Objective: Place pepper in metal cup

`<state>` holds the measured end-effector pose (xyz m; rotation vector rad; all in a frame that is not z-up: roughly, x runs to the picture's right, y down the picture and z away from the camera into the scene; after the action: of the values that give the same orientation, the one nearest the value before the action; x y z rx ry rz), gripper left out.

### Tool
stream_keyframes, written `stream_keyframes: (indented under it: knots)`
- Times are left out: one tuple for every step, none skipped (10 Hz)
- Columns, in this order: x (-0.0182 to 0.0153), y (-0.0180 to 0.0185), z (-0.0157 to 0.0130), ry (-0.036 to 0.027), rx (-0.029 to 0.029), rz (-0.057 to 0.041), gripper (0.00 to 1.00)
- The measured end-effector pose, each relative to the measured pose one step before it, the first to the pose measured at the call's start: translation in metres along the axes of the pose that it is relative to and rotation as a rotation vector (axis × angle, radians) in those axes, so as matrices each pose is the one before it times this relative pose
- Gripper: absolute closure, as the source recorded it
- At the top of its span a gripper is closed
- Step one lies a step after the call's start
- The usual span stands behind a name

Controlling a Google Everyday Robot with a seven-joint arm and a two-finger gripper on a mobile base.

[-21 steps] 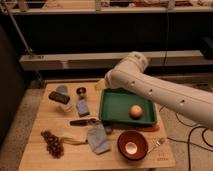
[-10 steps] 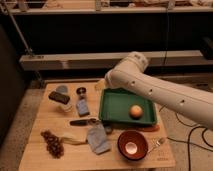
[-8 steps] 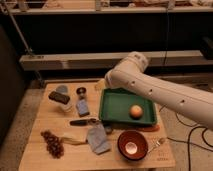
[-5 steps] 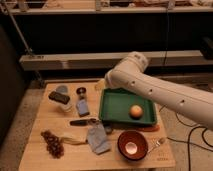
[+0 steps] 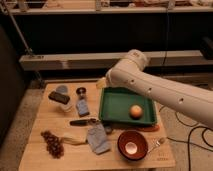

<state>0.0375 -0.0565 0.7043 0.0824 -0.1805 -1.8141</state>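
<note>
The pepper (image 5: 148, 128) is a slim orange-red sliver lying on the table just in front of the green tray's front right edge. The metal cup (image 5: 80, 91) is small, dark and round and stands on the table left of the tray, toward the back. The white arm reaches in from the right over the tray's back edge. My gripper (image 5: 102, 82) is at its end, near the tray's back left corner, mostly hidden behind the arm. It is a little right of the cup and far from the pepper.
A green tray (image 5: 116, 102) holds a round orange fruit (image 5: 135, 111). A red-brown bowl (image 5: 132, 145) stands in front of it, with a fork (image 5: 157, 143) beside it. Grapes (image 5: 52, 144), two blue-grey packets (image 5: 97, 138), a black tool (image 5: 82, 121) and a dark block (image 5: 59, 97) lie on the left half.
</note>
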Motion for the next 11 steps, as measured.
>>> stream_keyframes:
  knots:
    - [0.00656,0.01611,-0.01170,-0.00893,-0.06372,0.04160,0.20]
    - [0.00406,0.01593,-0.01125,-0.00862,-0.04995,0.03288,0.20]
    - [0.00329,0.02837,-0.01789,-0.01263,-0.06895,0.05447,0.20]
    - [-0.00010,0.02555,-0.01428,-0.00935,-0.04949,0.05328,0.20]
    - [-0.00261,0.01802,-0.00958,-0.00799,-0.03271,0.04209,0.20]
    - [-0.00820,0.02644,-0.01320,-0.01352,-0.04559,0.06276,0.20]
    - [-0.01707,0.02850,-0.01306,-0.01921,-0.04838,0.07173,0.20]
    - [-0.01802,0.01969,-0.00911,-0.01612,-0.02981,0.05848,0.20]
    - [-0.02220,0.02616,-0.00624,-0.01977,-0.02719,0.07705,0.20]
    - [-0.01985,0.02607,-0.00241,-0.01804,-0.01399,0.07986,0.20]
    - [-0.01527,0.02638,0.00083,-0.01501,-0.01144,0.07330,0.20]
